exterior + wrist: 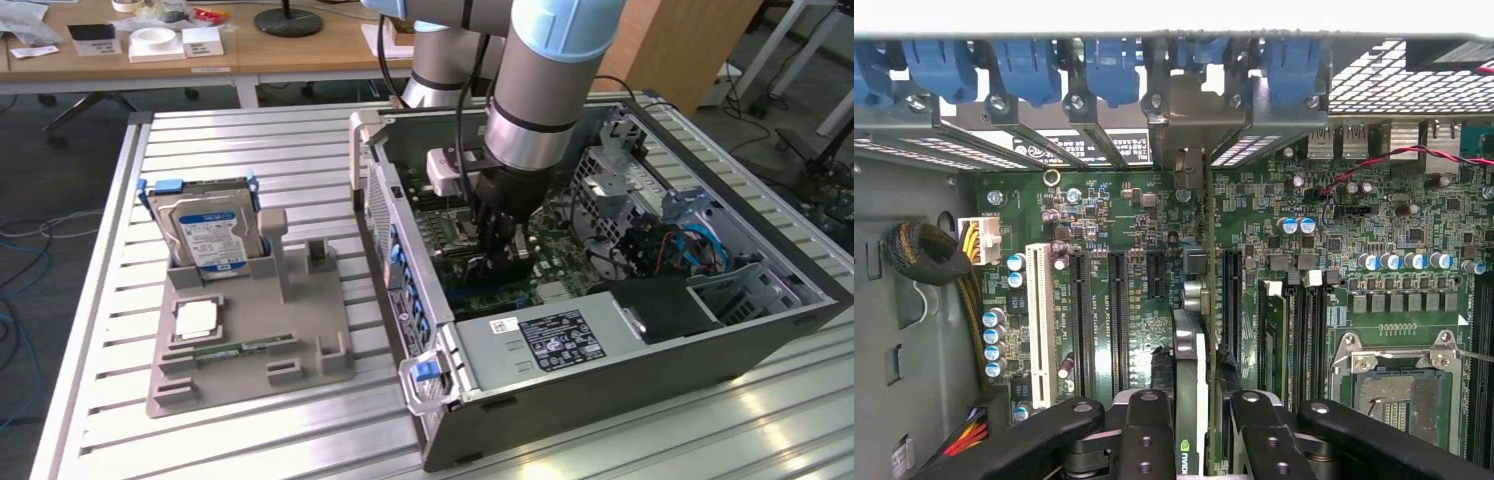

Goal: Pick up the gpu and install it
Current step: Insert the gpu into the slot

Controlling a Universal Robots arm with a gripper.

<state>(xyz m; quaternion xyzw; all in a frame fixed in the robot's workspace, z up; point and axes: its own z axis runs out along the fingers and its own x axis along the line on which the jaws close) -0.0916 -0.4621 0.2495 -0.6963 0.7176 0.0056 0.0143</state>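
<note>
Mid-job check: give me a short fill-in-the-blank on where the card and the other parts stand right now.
1. The gripper is closed on the ____, held edge-on above the motherboard.
2. The arm reaches down into the open computer ____.
3. The hard drive with the blue label stands upright in the grey ____ on the table.

Missing words: gpu; case; holder.

ribbed metal table, matt plastic holder
</note>
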